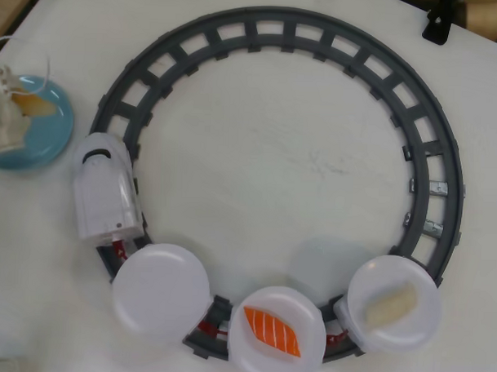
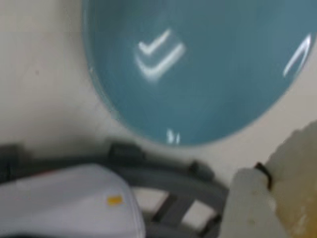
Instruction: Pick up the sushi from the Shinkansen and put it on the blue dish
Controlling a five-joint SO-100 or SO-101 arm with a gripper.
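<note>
1. Carrying everything is a white counter (image 1: 258, 154), on which a grey ring of track (image 1: 319, 37) is laid.
2. Parked on the left of the ring in the overhead view is the Shinkansen (image 1: 105, 193), nose toward the blue dish; three white plates are pulled behind it: one empty (image 1: 161, 289), one with a salmon piece (image 1: 272, 330), one with a pale piece (image 1: 391, 305).
3. Just left of the train's nose, apart from the track, the blue dish (image 1: 46, 138) is seen, its glossy face filling the wrist view (image 2: 208, 69).
4. Over the dish's left part the pincer (image 1: 14, 112) is held, pale and partly cut off by the frame edge.
5. The sushi (image 1: 32, 105) is seen at the pincer's tip, above the dish, its long axis running roughly left-right overhead. Whether it is gripped or already resting cannot be told, nor how far the pincer is opened. Release is judged to be the step in hand.
</note>
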